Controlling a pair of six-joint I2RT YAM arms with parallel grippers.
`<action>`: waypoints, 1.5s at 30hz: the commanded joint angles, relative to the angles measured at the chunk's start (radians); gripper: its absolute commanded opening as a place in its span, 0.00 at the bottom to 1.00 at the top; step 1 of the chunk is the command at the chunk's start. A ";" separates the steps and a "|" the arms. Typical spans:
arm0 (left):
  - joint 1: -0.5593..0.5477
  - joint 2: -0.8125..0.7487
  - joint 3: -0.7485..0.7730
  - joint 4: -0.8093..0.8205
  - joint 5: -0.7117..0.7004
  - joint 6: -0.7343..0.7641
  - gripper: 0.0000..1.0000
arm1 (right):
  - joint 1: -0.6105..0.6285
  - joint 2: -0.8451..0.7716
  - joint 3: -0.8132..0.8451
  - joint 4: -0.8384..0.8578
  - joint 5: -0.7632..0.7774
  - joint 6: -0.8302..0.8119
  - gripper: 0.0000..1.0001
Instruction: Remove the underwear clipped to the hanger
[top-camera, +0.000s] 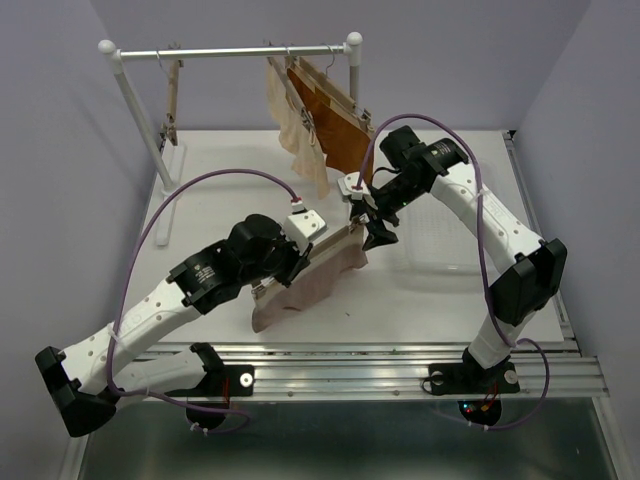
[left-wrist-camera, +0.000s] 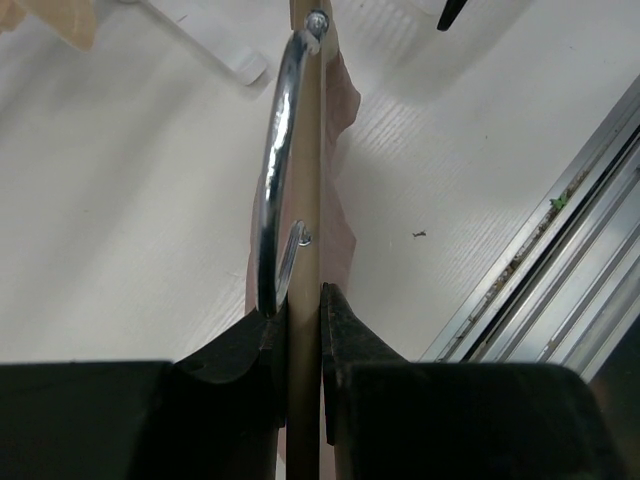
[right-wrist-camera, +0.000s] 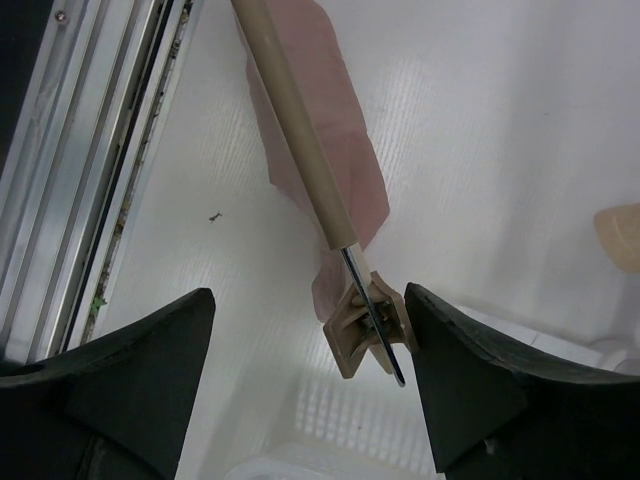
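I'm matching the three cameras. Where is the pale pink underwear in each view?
Top external: pale pink underwear lies at centre, between the two arms.
Left wrist: underwear at middle, right of the wooden hanger bar.
Right wrist: underwear upper middle, behind that bar.
Shared landmark: the wooden hanger bar.

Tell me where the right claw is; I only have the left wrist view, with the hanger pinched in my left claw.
Observer: The right claw is open, its fingers either side of the clip at the end of the hanger.
Operator: Is anything in that clip?
Observer: Yes, the pale pink underwear reaches into it.
Operator: What's on the rack?
Observer: Two hang there: the cream-beige underwear and the orange-brown underwear.
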 joint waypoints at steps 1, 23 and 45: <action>-0.002 -0.018 0.035 0.041 -0.017 0.004 0.00 | 0.023 -0.054 0.006 -0.004 0.009 0.007 0.78; -0.002 -0.027 0.023 0.067 -0.020 0.002 0.00 | 0.032 -0.034 0.029 0.186 0.066 0.231 0.02; -0.001 0.051 -0.035 0.262 -0.228 -0.292 0.00 | 0.032 -0.422 -0.408 1.118 0.448 1.035 1.00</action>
